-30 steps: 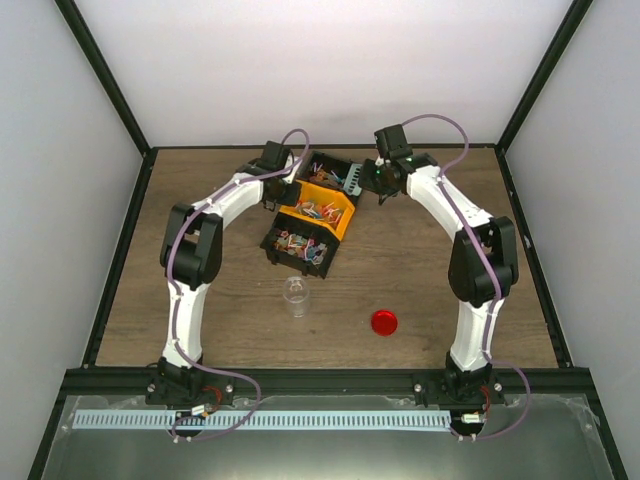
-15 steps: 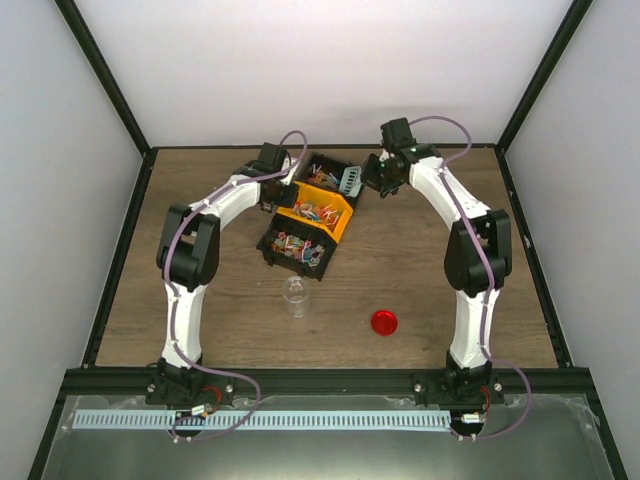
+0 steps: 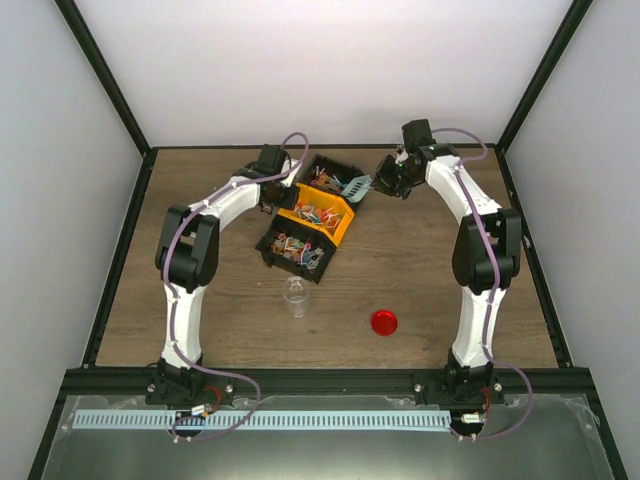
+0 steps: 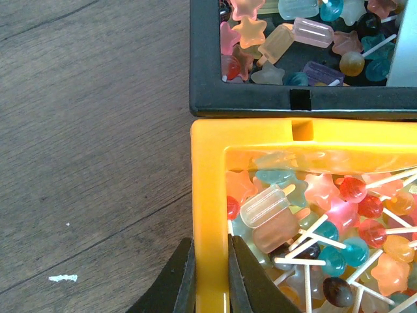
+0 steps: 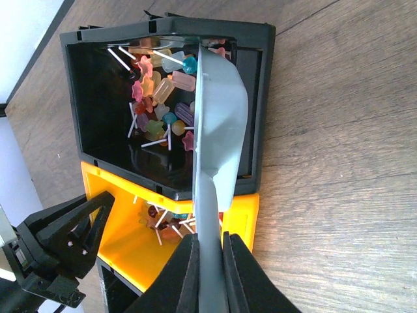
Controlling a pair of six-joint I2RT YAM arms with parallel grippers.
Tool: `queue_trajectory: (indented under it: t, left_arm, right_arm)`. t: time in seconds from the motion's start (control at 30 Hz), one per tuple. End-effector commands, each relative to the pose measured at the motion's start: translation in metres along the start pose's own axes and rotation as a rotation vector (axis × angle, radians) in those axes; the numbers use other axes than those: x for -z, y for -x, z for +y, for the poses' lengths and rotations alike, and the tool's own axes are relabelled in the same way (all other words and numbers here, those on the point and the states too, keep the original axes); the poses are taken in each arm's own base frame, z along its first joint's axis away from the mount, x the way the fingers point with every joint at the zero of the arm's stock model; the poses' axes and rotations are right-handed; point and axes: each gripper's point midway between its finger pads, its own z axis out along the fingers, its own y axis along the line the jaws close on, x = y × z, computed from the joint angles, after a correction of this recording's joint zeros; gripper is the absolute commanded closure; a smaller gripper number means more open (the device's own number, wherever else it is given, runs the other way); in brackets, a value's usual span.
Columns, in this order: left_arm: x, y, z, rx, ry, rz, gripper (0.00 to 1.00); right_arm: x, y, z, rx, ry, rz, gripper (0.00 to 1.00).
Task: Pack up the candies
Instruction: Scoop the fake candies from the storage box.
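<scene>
- The left tool [image 4: 210, 246] is clenched on the side wall of the yellow bin [image 4: 208, 169], with one finger outside the wall and one inside.
- The right tool [image 5: 210, 242] is clenched on the handle of a pale teal scoop [image 5: 220, 111].
- The scoop's bowl reaches over the open top of the far black bin [image 4: 260, 103]. The wrist view shows it side on, so I cannot tell whether anything lies in it.
- The candies [image 4: 313, 215] are small, in mixed colours: stars, balls and bar shapes, many on thin white sticks. They are piled in the yellow bin and in the far black bin.
- A third bin, the near black bin [image 3: 290, 264], also holds candies.
- The three bins stand touching in a slanted row on the wooden desk [image 3: 430, 260], with the yellow one between the two black ones.
- A small clear jar [image 3: 294, 297] stands upright on the desk, just in front of the near black bin.
- A red round lid [image 3: 384, 321] lies flat on the desk to the right of the jar, apart from it.
</scene>
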Motion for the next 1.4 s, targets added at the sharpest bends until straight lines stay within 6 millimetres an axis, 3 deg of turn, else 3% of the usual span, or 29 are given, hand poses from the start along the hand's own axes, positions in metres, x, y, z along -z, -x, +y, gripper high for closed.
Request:
queue_trajectory:
  t: [0.0,0.2,0.6,1.1,1.2,1.37]
  left_arm:
    - [0.008,-0.001,-0.005,-0.032,-0.008,-0.004,0.96]
    - [0.005,-0.005,-0.012,-0.052,-0.046,0.001,0.96]
    - [-0.005,-0.016,-0.021,-0.059,-0.107,0.034,0.96]
    - [-0.007,-0.021,-0.029,-0.047,-0.157,0.048,0.96]
    - [-0.006,-0.02,-0.023,-0.035,-0.135,0.044,0.96]
    - [-0.005,-0.02,-0.011,-0.01,-0.111,0.037,0.96]
  right_arm:
    - [0.001,-0.007,-0.007,-0.043,-0.047,0.066,0.99]
    - [-0.005,-0.002,-0.011,-0.05,-0.096,0.094,0.99]
    - [-0.059,0.0,-0.035,-0.002,-0.112,0.163,0.99]
    - [-0.115,-0.018,-0.005,-0.01,0.153,0.232,0.99]
    - [-0.105,-0.012,-0.001,0.014,0.13,0.197,0.99]
    - [-0.053,0.014,0.0,0.053,0.002,0.063,0.99]
